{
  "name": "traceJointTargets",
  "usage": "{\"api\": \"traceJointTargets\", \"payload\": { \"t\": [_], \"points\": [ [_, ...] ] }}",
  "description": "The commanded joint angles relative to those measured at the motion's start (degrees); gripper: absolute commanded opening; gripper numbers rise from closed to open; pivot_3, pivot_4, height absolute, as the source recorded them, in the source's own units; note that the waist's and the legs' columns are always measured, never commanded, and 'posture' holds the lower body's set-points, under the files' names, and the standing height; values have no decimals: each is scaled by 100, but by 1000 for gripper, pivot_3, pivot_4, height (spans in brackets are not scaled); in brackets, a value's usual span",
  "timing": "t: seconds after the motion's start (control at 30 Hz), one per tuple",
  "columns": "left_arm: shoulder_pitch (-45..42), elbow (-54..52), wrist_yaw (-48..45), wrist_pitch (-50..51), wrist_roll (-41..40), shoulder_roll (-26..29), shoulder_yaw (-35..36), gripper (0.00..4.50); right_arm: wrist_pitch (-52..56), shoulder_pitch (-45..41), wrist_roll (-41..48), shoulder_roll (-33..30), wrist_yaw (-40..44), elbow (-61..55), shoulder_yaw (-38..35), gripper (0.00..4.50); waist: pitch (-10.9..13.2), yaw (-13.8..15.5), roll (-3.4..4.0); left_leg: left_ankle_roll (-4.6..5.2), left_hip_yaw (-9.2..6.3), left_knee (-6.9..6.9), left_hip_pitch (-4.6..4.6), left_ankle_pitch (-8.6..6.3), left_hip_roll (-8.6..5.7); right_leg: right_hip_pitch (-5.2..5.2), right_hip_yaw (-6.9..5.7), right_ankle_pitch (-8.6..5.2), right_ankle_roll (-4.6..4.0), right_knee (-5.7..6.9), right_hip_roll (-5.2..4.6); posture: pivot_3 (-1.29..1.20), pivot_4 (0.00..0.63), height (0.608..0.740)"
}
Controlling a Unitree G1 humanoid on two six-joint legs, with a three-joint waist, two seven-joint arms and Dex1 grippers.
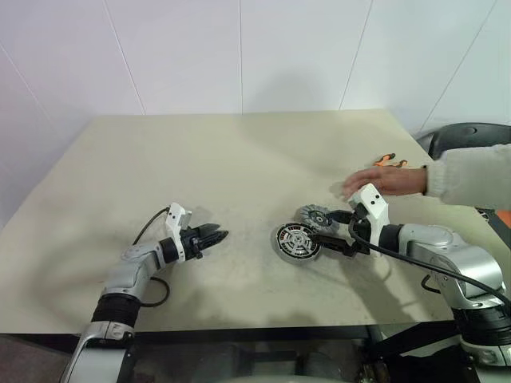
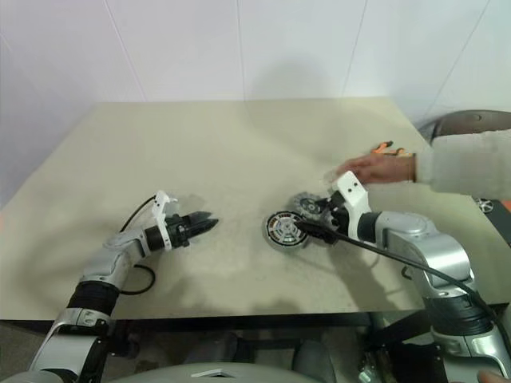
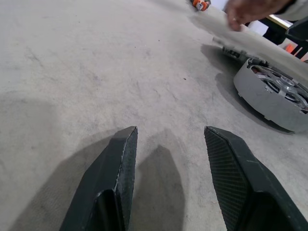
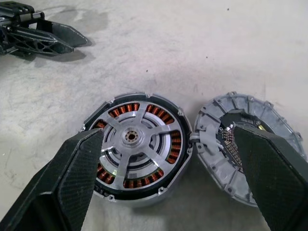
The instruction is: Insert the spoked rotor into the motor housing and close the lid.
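Black, cross-hatched fingers of the right gripper (image 4: 159,178) stand spread wide and empty, straddling the two round parts below them, which reads as a hover held ready to come down on one of them. Between those fingers lies the motor housing (image 4: 139,149), a flat dark-rimmed disc lying flat on the beige table (image 1: 239,167), and the spoked rotor (image 4: 131,137) appears already seated in it: a silver hub with broad silver spokes sits over the ring of copper-coloured windings, which glint through the gaps. Just beside it, rim almost touching, lies the round grey metal lid (image 4: 221,139), slotted face up with dark ribbing around its centre, partly hidden by one finger; judged from this, closing it is the step left. Farther across the table the left gripper (image 1: 209,237) hovers low with its dark fingers part-way apart and nothing between them, pointing toward the housing yet well clear of it, probably waiting to steady it. Beyond the parts a person's hand (image 1: 383,179) in a pale sleeve reaches over the table, with a small orange-handled tool (image 1: 391,160) lying near it.
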Motion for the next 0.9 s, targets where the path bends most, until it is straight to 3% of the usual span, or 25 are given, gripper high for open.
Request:
{"api": "traceJointTargets", "payload": {
  "t": [0.03, 0.17, 0.33, 0.57, 0.9],
  "points": [
    [-67, 241, -16, -133, 137, 25, 39, 2359, 299, -40, 432, 130, -150, 251, -770, 4472, 0, -2, 0, 1, 1, 0, 0, 0, -1, 0, 0, 0, 0, 0, -2, 0, 0, 740],
    [-67, 367, -78, -240, 146, 37, 52, 2359, 1806, -549, 1512, 814, -1185, 1396, -2383, 4472, -1, -10, 0, 0, 7, 0, 1, 0, -2, 1, 0, 11, 13, -2, -9, 0, 0, 740],
    [-45, 408, -108, -286, 152, 38, 40, 2359, 3199, -288, 2156, 1492, -2144, 1364, -3515, 4472, -13, 1, 18, -5, 8, -28, 2, 2, 0, -16, 0, 13, 17, 0, -16, 0, 0, 740],
    [-92, 314, -46, -190, 175, -139, -47, 2359, 3078, -218, 2074, 2482, -3123, 1209, -3766, 4472, -55, -24, 62, -18, 19, -60, 20, 10, 3, -22, -7, 21, 33, -1, -10, 0, 0, 740],
    [434, -222, -29, -148, 191, -78, -8, 2359, 2579, -282, 2009, 3116, -3410, 1166, -3210, 4472, -70, -176, 46, -20, 19, -68, 74, 10, 25, 4, -4, 27, 46, -8, 14, 0, 0, 740]
  ]
}}
